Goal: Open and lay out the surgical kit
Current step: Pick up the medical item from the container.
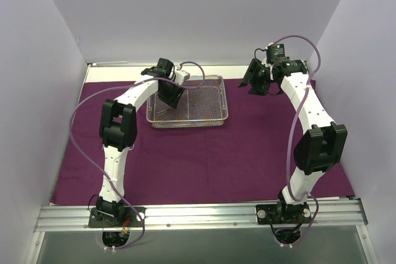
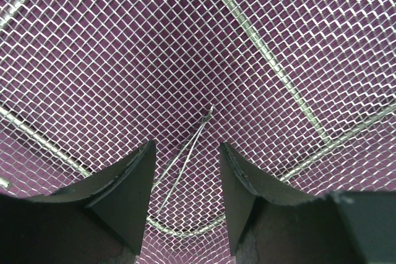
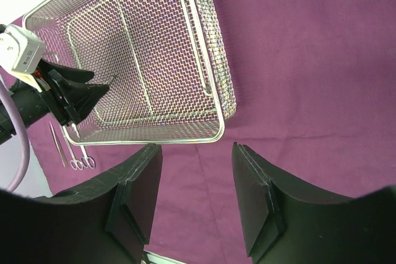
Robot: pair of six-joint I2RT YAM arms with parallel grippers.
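cloth wrap (image 1: 247, 146): big dark purple sheet, seen opened out flat over most of the table, pretty much smooth from the top view

mesh tray (image 1: 210, 100): silver wire rectangle, set on the cloth toward the far side, left of centre, sitting flat and upright

left gripper (image 1: 170, 98): dipped down inside the tray at its left part. From the wrist view the jaws are seen parted to a middling gap just above the mesh floor, and nothing is pinched between them

right gripper (image 1: 257, 85): held up over the far right part of the cloth, well apart from the tray. Its jaws are also spread to a medium gap, with only bare purple cloth seen between them

instrument in tray (image 2: 199, 134): one thin metal piece lying on the mesh, lined up with the gap of the left gripper, with neither finger touching it

ring-handled instrument (image 3: 82, 160): laid on the cloth just outside a tray corner, close by the left arm

slim straight piece (image 3: 59, 143): laid right beside the ring-handled one, type can't be made out
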